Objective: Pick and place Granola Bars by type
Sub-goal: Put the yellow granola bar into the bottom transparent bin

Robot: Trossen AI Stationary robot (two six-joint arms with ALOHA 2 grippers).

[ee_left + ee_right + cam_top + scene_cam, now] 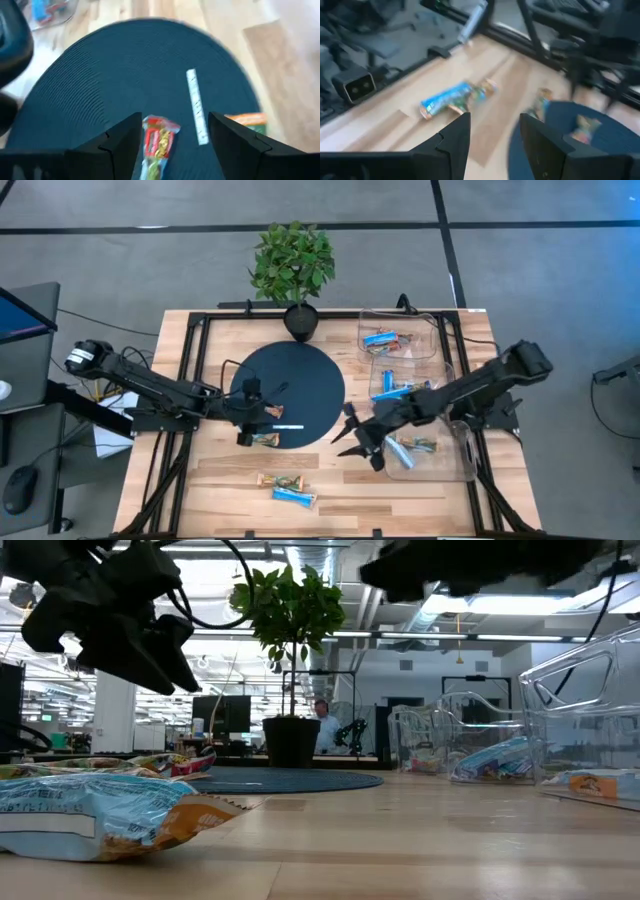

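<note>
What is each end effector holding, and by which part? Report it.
Nothing is held. The left end effector stands open over a red bar on the dark mat. The right end effector is open and empty above the table.

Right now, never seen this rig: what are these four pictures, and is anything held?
Two dark robot arms work at a wooden table. One picture looks straight down, one sits level with the tabletop, and each wrist carries a camera looking past its own fingers. The left gripper hovers open over a round dark mat, above a red bar and a thin white strip. The right gripper is open near the mat's edge. Neither holds anything. More bars lie at the front; clear bins on the right hold some. A potted plant stands at the back.
</note>
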